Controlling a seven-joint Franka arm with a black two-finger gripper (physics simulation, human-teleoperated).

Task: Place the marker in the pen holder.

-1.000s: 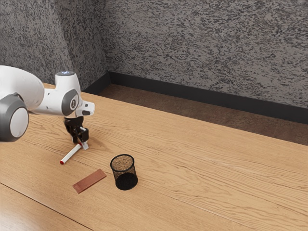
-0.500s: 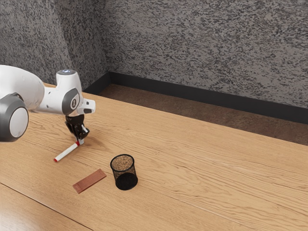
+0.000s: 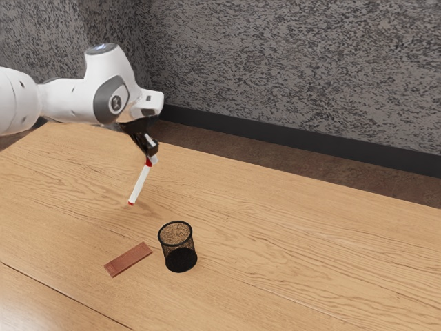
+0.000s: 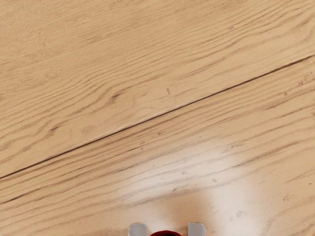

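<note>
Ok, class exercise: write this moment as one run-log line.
jaws: shut on marker | marker: raised, tilted, outside pen holder | pen holder: upright on table

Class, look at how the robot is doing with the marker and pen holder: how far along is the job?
Done: the marker looks picked up, hanging tilted above the table.
In hand: the fingers grip it near one red end, off to one side of the pen holder.
Left: bring it over the holder's open top, lower it in and release.

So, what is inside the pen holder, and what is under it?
Inside the pen holder I see its dark bottom; the marker is outside. The table under it is covered, so I cannot tell.
</note>
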